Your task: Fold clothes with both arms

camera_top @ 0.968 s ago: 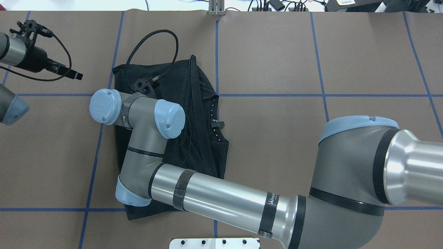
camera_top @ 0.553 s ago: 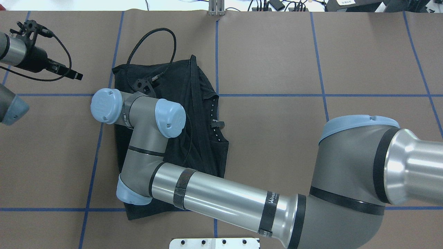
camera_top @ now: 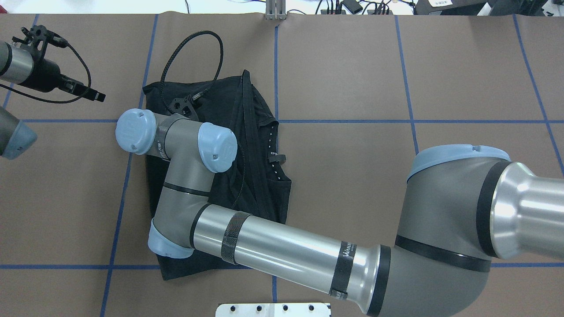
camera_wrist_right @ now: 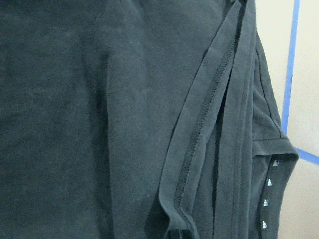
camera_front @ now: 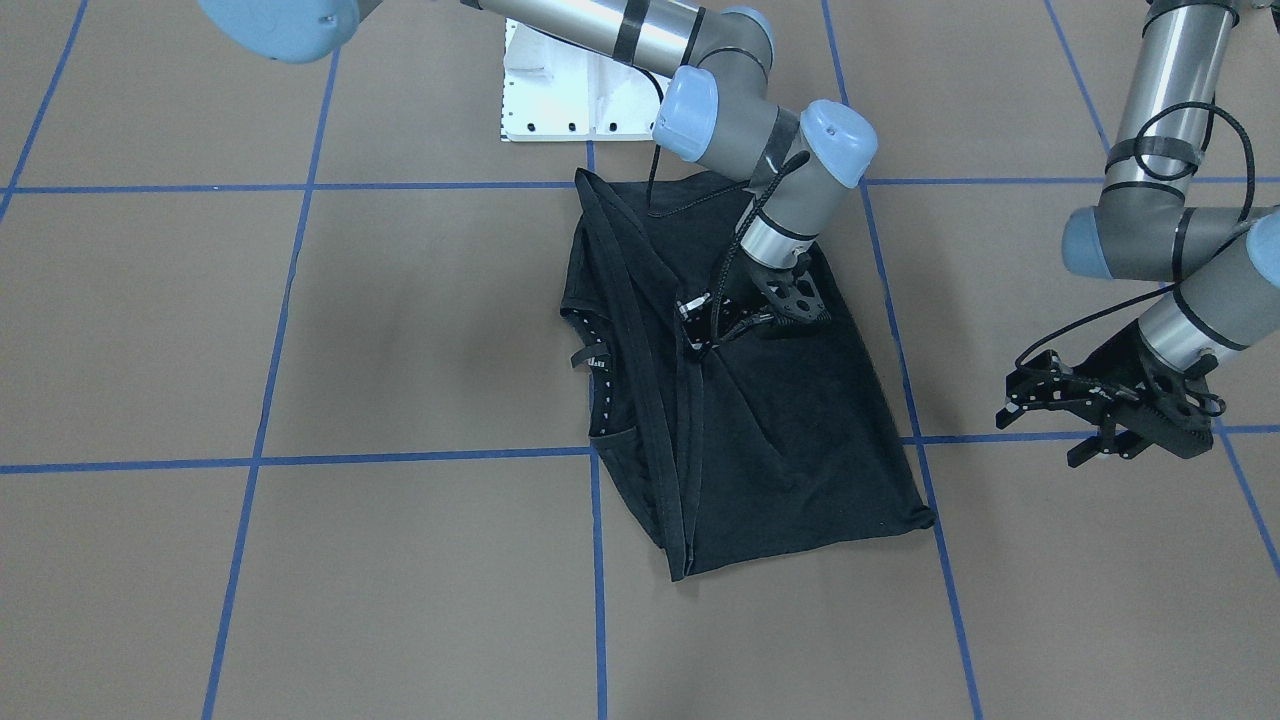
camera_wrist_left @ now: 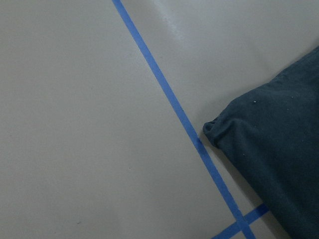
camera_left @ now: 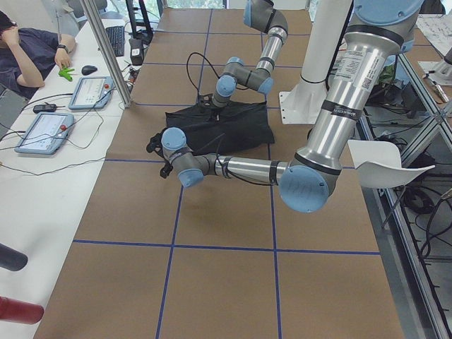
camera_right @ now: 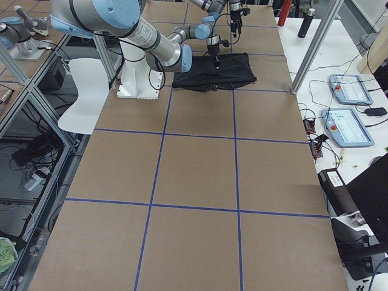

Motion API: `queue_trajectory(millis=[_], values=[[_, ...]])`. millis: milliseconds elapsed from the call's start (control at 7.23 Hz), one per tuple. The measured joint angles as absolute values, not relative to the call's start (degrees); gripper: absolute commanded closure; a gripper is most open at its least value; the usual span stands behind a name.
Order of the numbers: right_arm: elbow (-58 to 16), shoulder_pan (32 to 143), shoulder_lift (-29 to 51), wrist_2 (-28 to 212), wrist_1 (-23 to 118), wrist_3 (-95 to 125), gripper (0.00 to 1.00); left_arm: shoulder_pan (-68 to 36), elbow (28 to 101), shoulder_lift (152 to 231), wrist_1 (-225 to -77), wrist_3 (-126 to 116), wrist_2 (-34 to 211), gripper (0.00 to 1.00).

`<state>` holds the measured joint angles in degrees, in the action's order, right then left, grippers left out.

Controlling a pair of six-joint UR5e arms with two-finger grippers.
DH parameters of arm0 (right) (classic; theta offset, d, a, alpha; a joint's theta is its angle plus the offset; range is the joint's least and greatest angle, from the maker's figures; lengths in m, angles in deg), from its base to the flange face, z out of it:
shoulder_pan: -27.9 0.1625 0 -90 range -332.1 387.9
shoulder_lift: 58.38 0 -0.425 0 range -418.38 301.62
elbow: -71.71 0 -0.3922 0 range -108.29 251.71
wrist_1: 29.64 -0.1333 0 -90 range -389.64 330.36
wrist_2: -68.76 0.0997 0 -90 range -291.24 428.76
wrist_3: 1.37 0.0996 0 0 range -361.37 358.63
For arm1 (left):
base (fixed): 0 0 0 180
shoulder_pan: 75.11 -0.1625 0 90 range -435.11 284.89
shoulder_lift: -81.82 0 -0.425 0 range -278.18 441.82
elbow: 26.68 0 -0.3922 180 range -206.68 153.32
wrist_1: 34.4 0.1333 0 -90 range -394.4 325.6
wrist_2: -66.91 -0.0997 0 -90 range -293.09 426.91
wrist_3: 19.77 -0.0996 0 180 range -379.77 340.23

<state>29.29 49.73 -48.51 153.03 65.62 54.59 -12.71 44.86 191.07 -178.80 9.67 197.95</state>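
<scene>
Nearest the robot: white pedestal base (camera_top: 273, 309) at the table edge; from there, right arm (camera_top: 286, 246) extended over the brown table surface (camera_top: 374, 79), gridded with blue tape lines (camera_top: 410, 121).

Under its wrist: black T-shirt (camera_top: 271, 193), folded to a rough rectangle, plain black cloth showing, with a row of small white marks along one edge; laid flat over 1 tape line, between 2 others; hems and 1 sleeve stacked along the side toward the robot's right; small neck label (camera_top: 277, 157) visible.

Right gripper (camera_front: 705, 335) pointed down at the cloth near the middle of the fold; fingers closed, tips at the cloth.

Farther out, on the robot's left: left gripper (camera_front: 1045, 425) off the shirt, above bare table, fingers parted, holding nothing; in its wrist view, 1 shirt corner just beside a tape line.

Beyond the far table edge: white bench with 2 tablet-like control pads (camera_left: 88, 92), keyboard (camera_left: 115, 39), seated person (camera_left: 32, 49) cut off by the frame.

In the overhead view, much of the shirt covered by the right arm.
</scene>
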Motion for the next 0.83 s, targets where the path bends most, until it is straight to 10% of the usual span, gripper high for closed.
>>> queue_trajectory(millis=[138,277,830], values=[[27.9,50.0,-48.4,153.7,66.7,54.6,0.58,-12.7,44.9,191.1,-178.8,9.7,198.0,0.0],[26.6,50.3,-48.3,154.4,67.6,55.2,0.42,-12.7,44.9,191.1,-178.8,9.7,198.0,0.0],[30.1,50.8,-48.0,154.9,61.5,57.9,0.46,-12.8,44.9,191.1,-178.8,9.7,198.0,0.0]])
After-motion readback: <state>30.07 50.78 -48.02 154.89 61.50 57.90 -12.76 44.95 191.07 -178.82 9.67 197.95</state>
